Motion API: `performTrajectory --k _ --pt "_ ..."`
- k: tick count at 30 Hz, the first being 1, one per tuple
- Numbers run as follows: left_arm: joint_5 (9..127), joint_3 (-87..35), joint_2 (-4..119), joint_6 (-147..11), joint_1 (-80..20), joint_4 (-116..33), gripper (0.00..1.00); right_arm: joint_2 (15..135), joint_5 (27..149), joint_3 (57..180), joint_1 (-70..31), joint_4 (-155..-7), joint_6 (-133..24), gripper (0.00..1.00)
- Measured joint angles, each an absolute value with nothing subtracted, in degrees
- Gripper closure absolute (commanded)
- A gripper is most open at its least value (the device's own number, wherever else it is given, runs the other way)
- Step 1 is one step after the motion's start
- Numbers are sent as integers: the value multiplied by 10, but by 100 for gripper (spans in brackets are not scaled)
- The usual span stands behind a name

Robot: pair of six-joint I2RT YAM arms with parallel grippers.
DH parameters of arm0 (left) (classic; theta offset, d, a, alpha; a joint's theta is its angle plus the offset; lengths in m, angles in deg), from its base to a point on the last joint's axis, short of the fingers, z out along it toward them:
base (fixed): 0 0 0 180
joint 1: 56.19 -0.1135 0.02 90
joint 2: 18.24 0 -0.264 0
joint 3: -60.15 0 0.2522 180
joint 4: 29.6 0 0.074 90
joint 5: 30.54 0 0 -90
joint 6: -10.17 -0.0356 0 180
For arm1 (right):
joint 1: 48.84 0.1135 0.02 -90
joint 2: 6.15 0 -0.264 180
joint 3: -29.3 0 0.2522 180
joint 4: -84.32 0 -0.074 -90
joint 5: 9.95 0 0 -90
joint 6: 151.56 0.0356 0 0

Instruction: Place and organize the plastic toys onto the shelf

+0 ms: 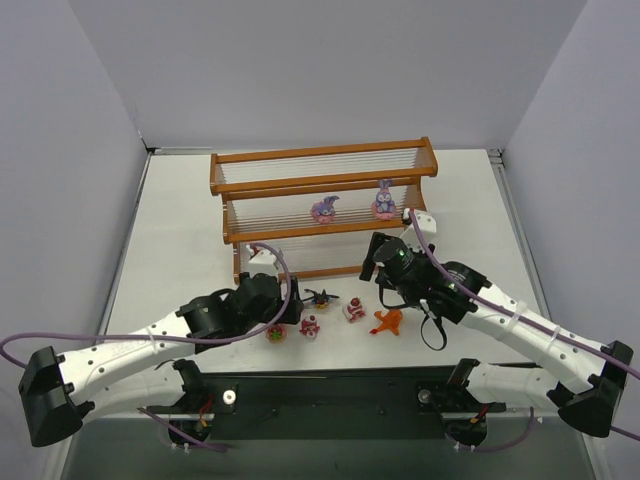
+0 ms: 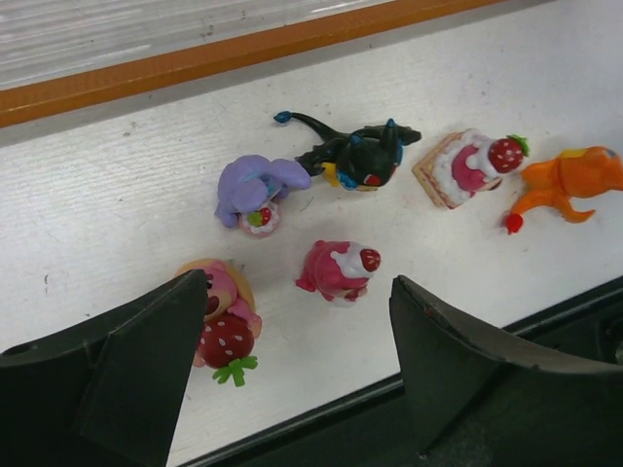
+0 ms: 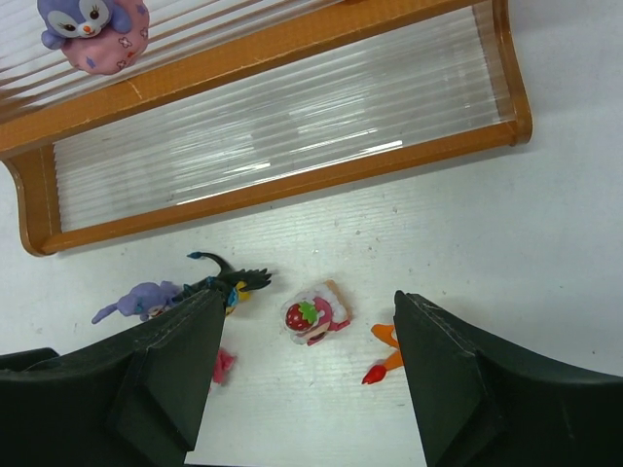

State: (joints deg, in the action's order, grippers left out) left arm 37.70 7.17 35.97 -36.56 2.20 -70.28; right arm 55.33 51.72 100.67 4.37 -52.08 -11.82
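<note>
The shelf stands at the back, and two purple-pink long-eared toys sit on its middle tier. Several toys lie on the table in front: a black winged one, a purple long-eared one, a pink one, a strawberry one, a cake-shaped pink one and an orange one. My left gripper is open and hovers low, just near of the pink toy. My right gripper is open above the cake-shaped toy and holds nothing.
The shelf's lowest tier lies just beyond the loose toys. The black base rail runs along the near table edge, on the near side of the left gripper. Grey walls enclose the table on the left, right and back.
</note>
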Motion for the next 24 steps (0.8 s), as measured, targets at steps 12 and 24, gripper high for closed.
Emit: performTrajectory --k 12,24 --pt "279 137 442 -349 38 -597 27 543 532 1007 15 -499 -122 30" --pt "205 158 520 -354 45 -448 35 544 551 1009 -15 -469 -139 31"
